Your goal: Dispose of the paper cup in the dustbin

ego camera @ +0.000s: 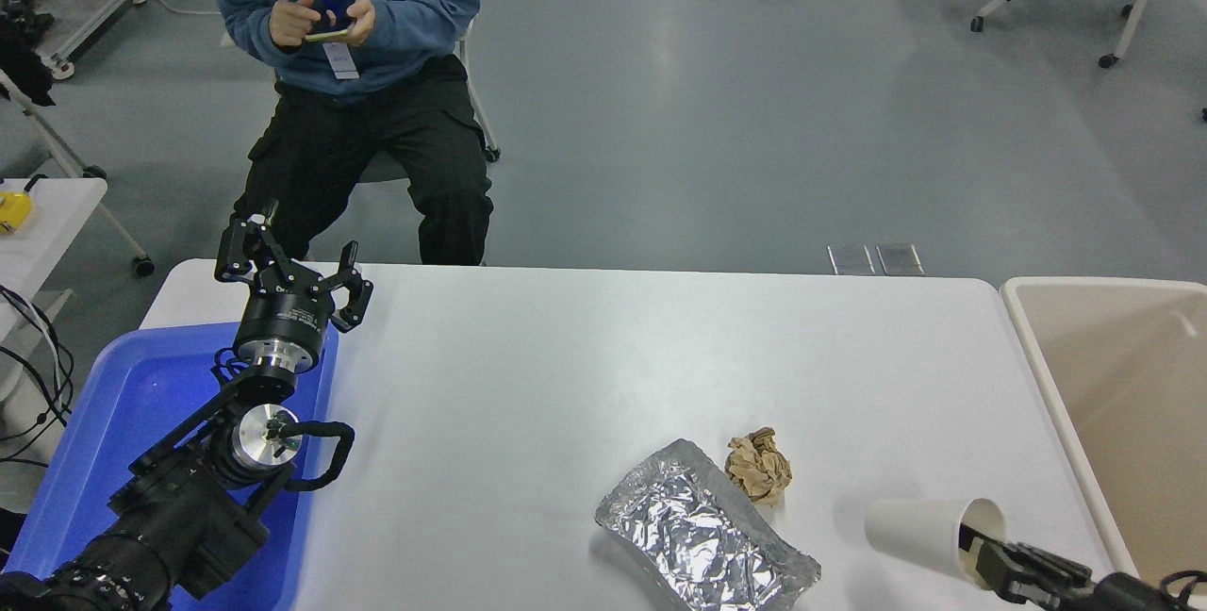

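- Right gripper (981,550), nearest, came in low from the bottom-right corner. One finger sat inside the mouth of the paper cup (929,534); the rim looked pinched between the fingers, so the grip read as clenched on the cup. One cup only.
- Cup lay tipped, mouth toward the gripper, base pointing left. Whether it hung clear of the white table (603,356) could not be settled. A rim hold probably explains the tilt.
- Cup sat near the table's right edge, close to the dustbin (1037,347) but not yet over it. Judged: carry stage, drop not yet made.
- One crinkled foil bag (702,536) just left of the cup, apart from it. One crumpled brown paper ball (759,468) just beyond the bag's far corner. Neither held.
- Left gripper (292,267), fingers spread and holding nothing, parked above the far end of the one blue bin (113,422).
- One beige dustbin off the table's right end.
- Farthest: one person (349,74) seated past the table, both hands on a phone.
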